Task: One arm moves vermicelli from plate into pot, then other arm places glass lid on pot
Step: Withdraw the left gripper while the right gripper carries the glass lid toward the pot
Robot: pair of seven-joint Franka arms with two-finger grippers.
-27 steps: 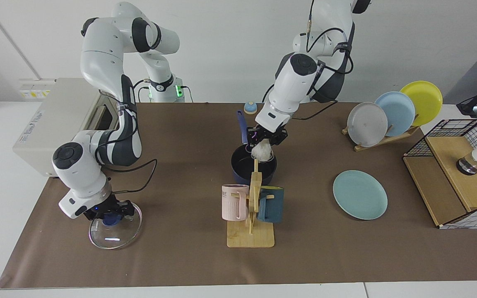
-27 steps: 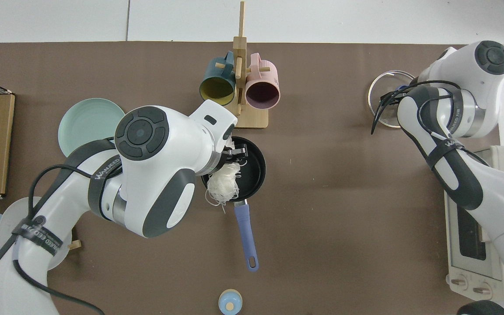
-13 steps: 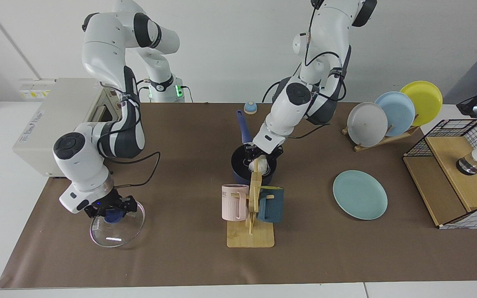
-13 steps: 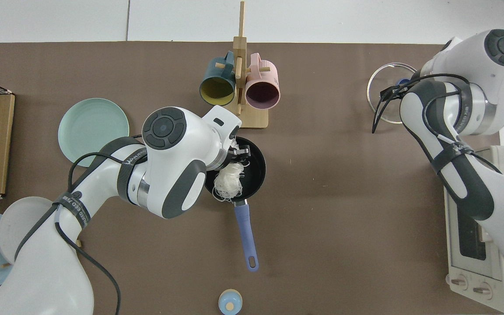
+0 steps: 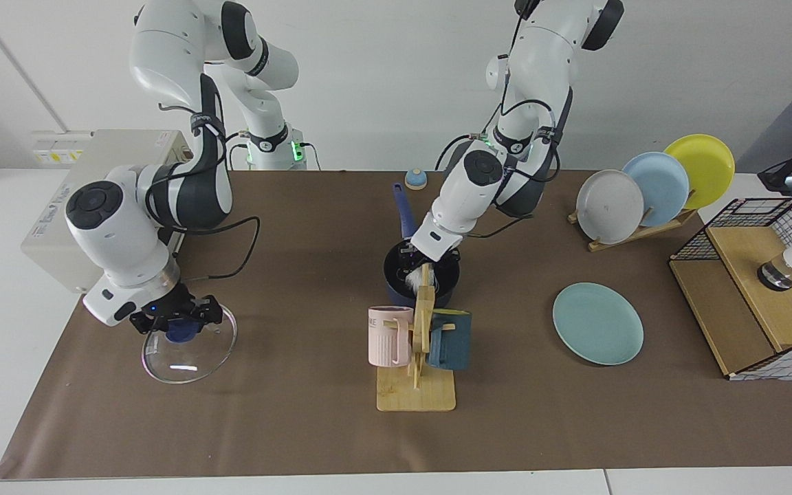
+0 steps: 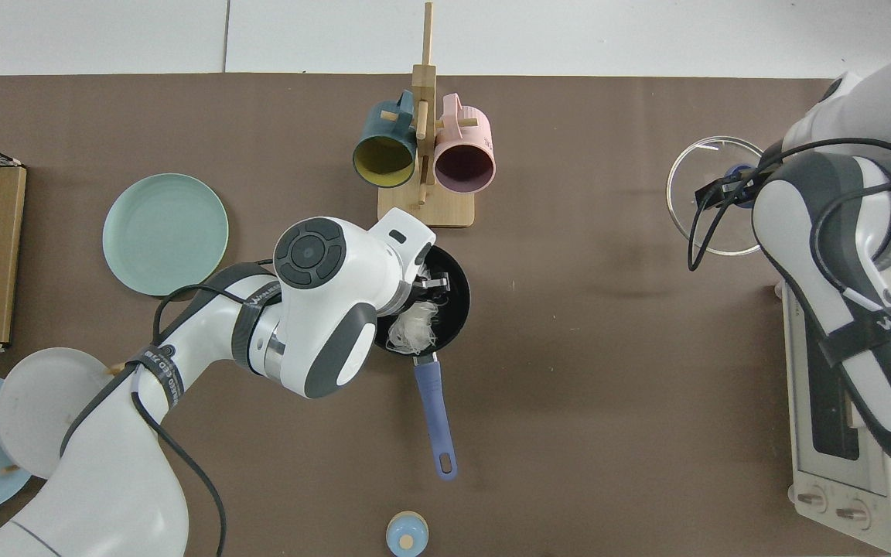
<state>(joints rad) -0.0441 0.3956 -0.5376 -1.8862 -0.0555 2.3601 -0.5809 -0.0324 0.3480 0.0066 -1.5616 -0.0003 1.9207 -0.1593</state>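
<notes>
We see vermicelli [image 6: 413, 331] in the pot [image 6: 453, 298], the wooden mug rack [image 5: 421, 344] partly blocking it.
Left gripper [image 5: 418, 265] inside: closure unclear; right gripper [image 5: 176, 320] clamps the glass lid [image 5: 186, 350] knob; teal plate [image 5: 597, 323] bare.

One camera looks across the counter [image 5: 300, 440] at both robots from high up; the other looks straight down. Both take in the pot [image 5: 396, 275] and mug rack [image 6: 424, 155].

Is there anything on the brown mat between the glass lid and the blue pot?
No. In the top view, the mat between the glass lid and the pot is bare; the mug rack stands off to one side.
</notes>
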